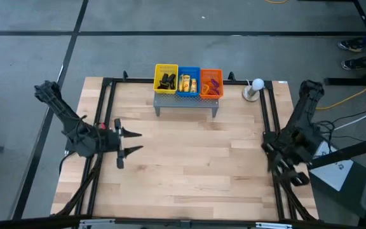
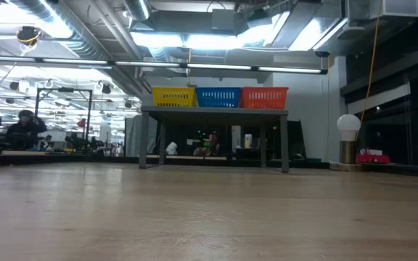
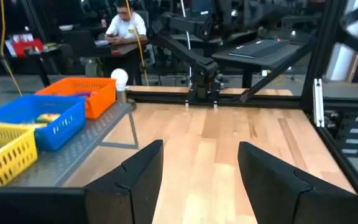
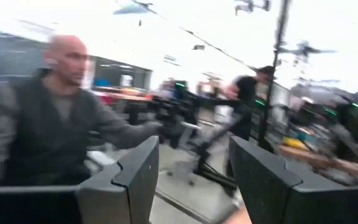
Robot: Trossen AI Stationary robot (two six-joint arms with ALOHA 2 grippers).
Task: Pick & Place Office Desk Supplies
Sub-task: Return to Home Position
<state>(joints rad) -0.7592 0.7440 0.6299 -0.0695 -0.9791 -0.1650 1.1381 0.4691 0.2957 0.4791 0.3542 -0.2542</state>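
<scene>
Baskets [image 1: 188, 68] on shelf [image 1: 186, 104], left gripper [image 1: 132, 142] over table [image 1: 202, 168]

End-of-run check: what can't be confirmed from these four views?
Low view: walls of the yellow basket, blue basket and orange basket hide their contents.
High view: the supplies inside are too small to count.
Right wrist view: blurred; it shows only the room, not the shelf.
</scene>
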